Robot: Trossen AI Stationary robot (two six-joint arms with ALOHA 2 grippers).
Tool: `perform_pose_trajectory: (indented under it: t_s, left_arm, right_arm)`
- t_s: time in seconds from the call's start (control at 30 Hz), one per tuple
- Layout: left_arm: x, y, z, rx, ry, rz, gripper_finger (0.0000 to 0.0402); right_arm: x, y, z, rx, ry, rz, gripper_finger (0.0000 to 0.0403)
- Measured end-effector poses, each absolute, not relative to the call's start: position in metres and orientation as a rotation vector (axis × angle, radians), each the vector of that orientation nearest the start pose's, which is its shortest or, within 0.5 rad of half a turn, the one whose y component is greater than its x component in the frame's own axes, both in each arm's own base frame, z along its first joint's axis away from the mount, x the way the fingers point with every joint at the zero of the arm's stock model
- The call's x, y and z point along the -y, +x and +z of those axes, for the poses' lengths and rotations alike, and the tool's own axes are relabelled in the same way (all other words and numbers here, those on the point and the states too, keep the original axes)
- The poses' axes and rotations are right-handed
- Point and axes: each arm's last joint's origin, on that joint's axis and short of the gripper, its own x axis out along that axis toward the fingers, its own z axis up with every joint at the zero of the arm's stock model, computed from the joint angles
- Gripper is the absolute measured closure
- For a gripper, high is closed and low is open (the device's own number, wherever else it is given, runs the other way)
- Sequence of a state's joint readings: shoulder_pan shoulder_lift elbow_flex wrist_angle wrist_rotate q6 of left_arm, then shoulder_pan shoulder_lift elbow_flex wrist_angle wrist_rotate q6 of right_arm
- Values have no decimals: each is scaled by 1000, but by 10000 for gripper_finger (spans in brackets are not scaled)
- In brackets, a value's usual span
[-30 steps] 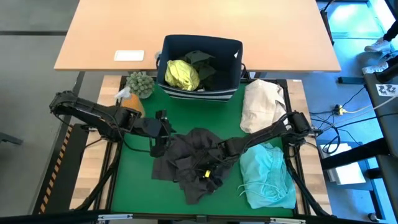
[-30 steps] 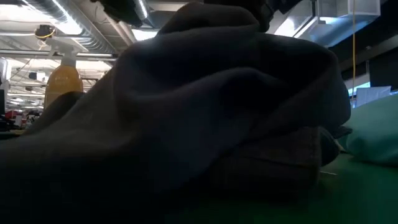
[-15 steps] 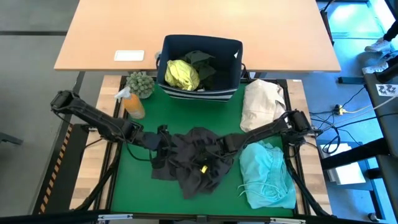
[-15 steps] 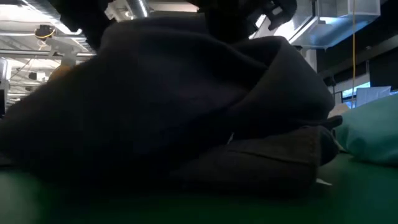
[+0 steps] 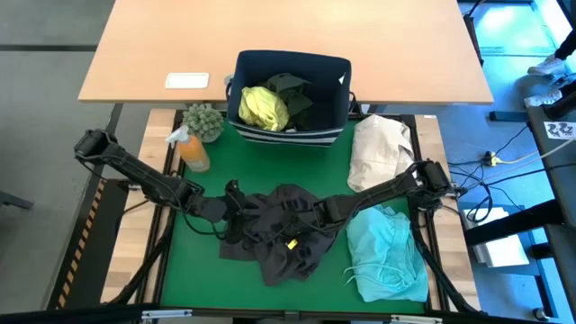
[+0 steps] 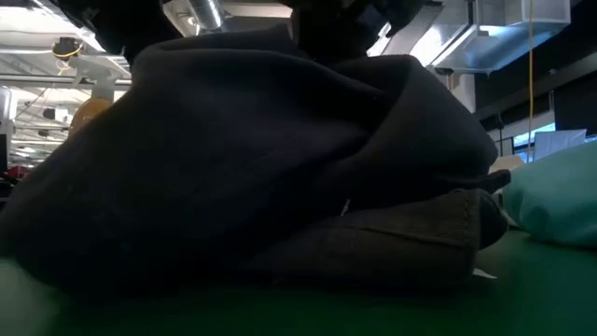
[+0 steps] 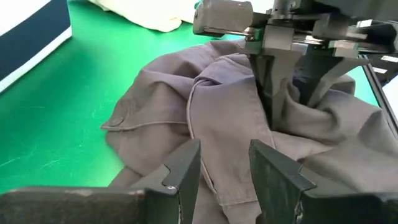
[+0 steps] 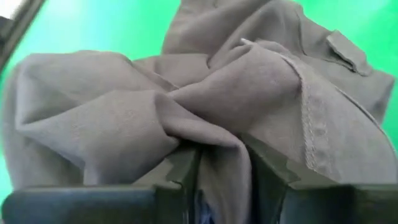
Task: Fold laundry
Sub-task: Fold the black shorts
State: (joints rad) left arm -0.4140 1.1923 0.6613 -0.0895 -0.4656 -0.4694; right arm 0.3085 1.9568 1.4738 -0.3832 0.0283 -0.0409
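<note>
grey garment (image 5: 279, 236): soft matt woven cloth, creased, with stitched seams
turquoise garment (image 5: 387, 252): thin matt cloth, crumpled
yellow-green shirt (image 5: 262, 106): smooth, bright cloth
bin (image 5: 335, 99): navy fabric, matt
mat (image 5: 193, 261): green, matt, felt-like
desk (image 5: 297, 27): smooth pale wood
left gripper (image 7: 225, 171): fingers (image 7: 277, 177) of dark matt plastic
</note>
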Motion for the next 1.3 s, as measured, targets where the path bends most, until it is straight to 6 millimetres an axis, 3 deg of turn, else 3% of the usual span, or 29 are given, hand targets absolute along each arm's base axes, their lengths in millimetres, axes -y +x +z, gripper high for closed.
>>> perform_pose_trajectory:
  t_s: [0.37, 0.63, 0.8, 0.97, 1.3]
  left_arm:
    - [84, 227, 218, -537, -170, 230, 271]
    - [86, 228, 214, -564, -175, 192, 271]
    - [86, 228, 215, -562, -171, 196, 271]
    - [86, 228, 215, -562, -172, 196, 271]
    - [86, 228, 215, -561, -172, 196, 271]
  right_arm:
    - [-134, 407, 220, -802, -189, 309, 318]
    - [-152, 380, 275, -650, -238, 346, 340]
    - [-159, 360, 282, -638, -303, 312, 351]
    - [-147, 340, 273, -684, -320, 245, 358]
    - [-111, 297, 275, -541, -220, 163, 359]
